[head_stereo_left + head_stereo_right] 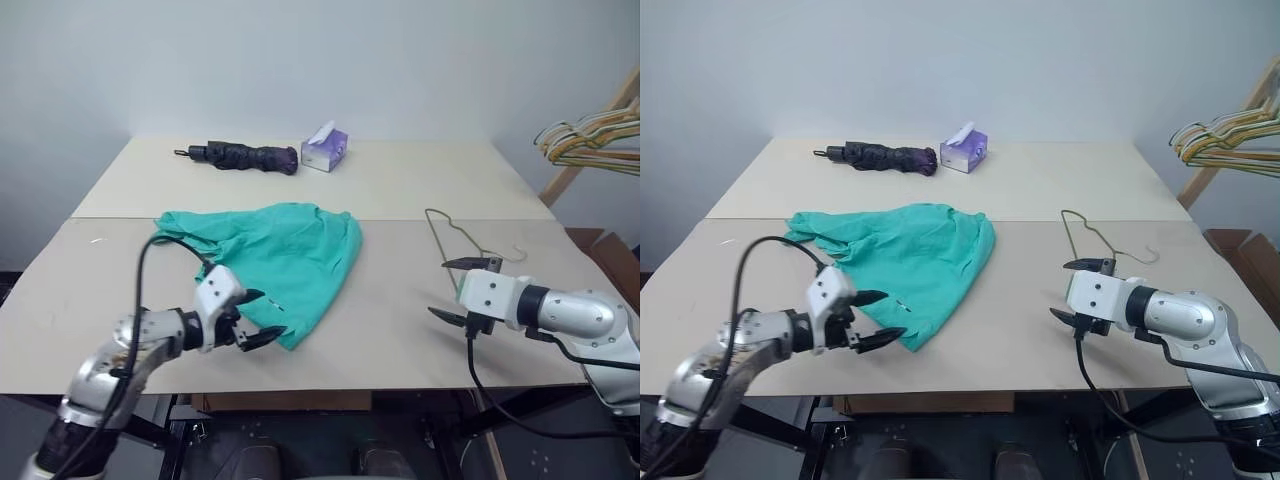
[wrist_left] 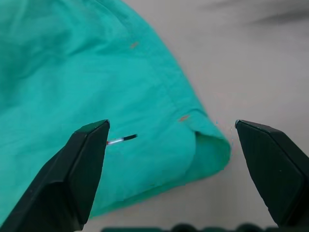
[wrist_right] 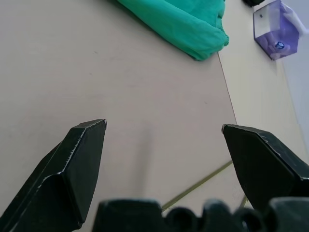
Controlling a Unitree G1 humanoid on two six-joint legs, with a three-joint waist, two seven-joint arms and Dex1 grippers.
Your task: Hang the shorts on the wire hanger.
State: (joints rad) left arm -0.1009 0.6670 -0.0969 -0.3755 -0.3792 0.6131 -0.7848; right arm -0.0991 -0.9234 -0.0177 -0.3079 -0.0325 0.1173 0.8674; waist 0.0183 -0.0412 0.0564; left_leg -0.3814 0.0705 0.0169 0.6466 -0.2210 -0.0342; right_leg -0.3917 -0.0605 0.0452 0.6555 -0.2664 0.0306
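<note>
My left pincer (image 1: pixel 256 317) hangs released, fingers spread wide, right at the near corner of the shorts (image 1: pixel 280 255), and it grasps nothing; in my left wrist view that folded corner of cloth lies between the two fingertips (image 2: pixel 79 164). The shorts lie spread flat on the bench (image 1: pixel 400 340), left of its middle, just nearer than the seam between the two boards. My right pincer (image 1: pixel 462 290) is released too, empty, poised over bare board toward the right edge. The hanger (image 1: pixel 455 235) lies flat just beyond it (thin wire, hook toward the right edge). An umbrella (image 1: pixel 245 155) and tissue box (image 1: pixel 325 150) sit near the far edge.
</note>
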